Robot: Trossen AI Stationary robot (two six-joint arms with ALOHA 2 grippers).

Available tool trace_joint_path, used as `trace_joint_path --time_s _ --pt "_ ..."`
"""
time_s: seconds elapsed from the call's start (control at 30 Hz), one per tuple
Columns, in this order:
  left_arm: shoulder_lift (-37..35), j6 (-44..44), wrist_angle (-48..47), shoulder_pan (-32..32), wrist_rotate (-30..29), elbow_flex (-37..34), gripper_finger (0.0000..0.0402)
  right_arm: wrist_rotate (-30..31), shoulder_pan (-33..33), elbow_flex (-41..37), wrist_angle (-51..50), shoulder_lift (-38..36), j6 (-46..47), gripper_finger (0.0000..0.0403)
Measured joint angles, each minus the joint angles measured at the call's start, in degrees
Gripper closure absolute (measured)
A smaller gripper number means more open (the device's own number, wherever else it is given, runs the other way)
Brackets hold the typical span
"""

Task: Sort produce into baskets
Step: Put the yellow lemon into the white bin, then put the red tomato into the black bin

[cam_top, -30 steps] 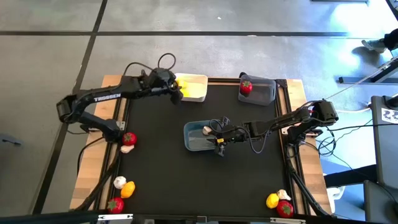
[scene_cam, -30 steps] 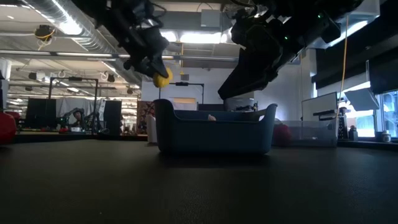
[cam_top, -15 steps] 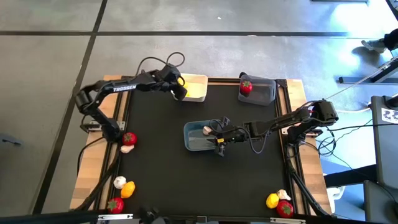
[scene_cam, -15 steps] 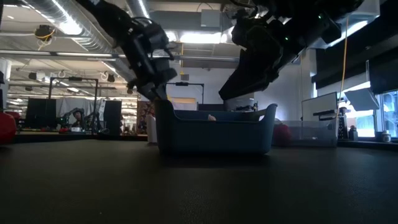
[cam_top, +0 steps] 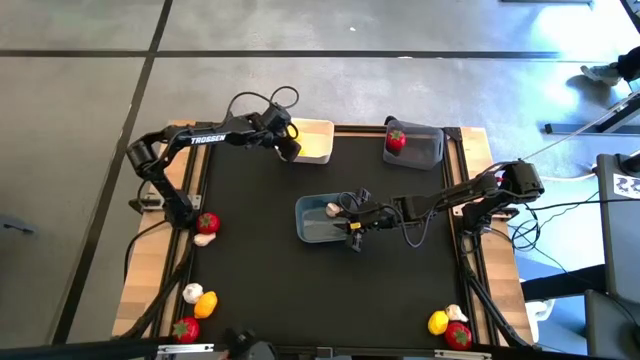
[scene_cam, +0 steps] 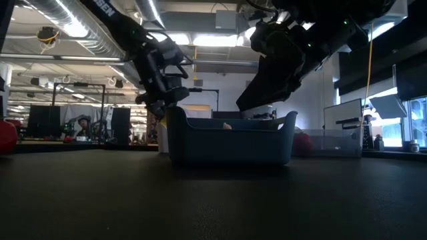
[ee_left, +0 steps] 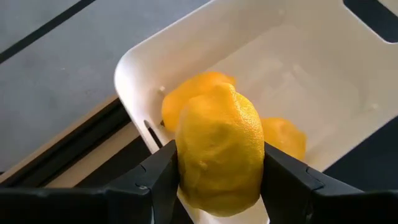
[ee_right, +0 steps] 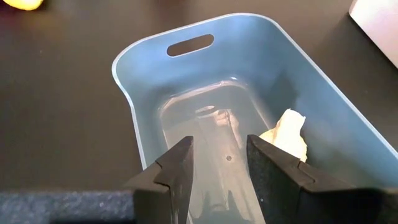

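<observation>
The step in hand is a drop-off: the left claw [ee_left: 217, 186] grips a yellow lemon [ee_left: 219, 149] between its two fingers, poised over the near rim of the white basket [ee_left: 323, 93] at the far edge of the surface [cam_top: 250, 260]. Two more yellow-orange pieces [ee_left: 283, 138] already lie inside that basket, partly hidden behind the held fruit. The lemon is plump, oval and dimpled, bright and evenly coloured, and looks rigid enough to fall cleanly. By my reading, the next move calls for carrying it a little farther over the basket's floor and parting the fingers so that it lands beside the others and not on the rim. The right claw [ee_right: 217, 174] hangs over the blue-grey basket [ee_right: 155, 87] in the middle of the surface, fingers apart and holding nothing; a whitish garlic bulb [ee_right: 287, 134] rests against one inner wall below it. The dark grey basket [cam_top: 425, 148] at the far right corner holds one red piece [cam_top: 396, 140] with a green top. Unsorted produce waits in clusters at the left edge [cam_top: 206, 227], the near left corner [cam_top: 196, 305] and the near right corner [cam_top: 448, 325]; these are probably a mix of red, yellow and garlic pieces, though they show small from above.
</observation>
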Motion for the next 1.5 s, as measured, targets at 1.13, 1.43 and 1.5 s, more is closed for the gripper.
trace_joint_path --time_s 1.13,1.43,1.5 --pt "-12.73 5.94 -12.0 -10.3 -0.34 4.22 0.0137 -0.04 0.0 0.0 0.0 0.0 0.08 0.0253" --pt "-20.16 3.45 -25.49 -18.01 -0.34 4.22 0.0137 -0.09 0.02 0.0 0.0 0.0 0.13 0.0253" --pt "-21.39 1.6 -28.28 -19.7 -0.34 4.22 0.0137 -0.09 0.02 0.0 0.0 0.0 0.13 0.0253"
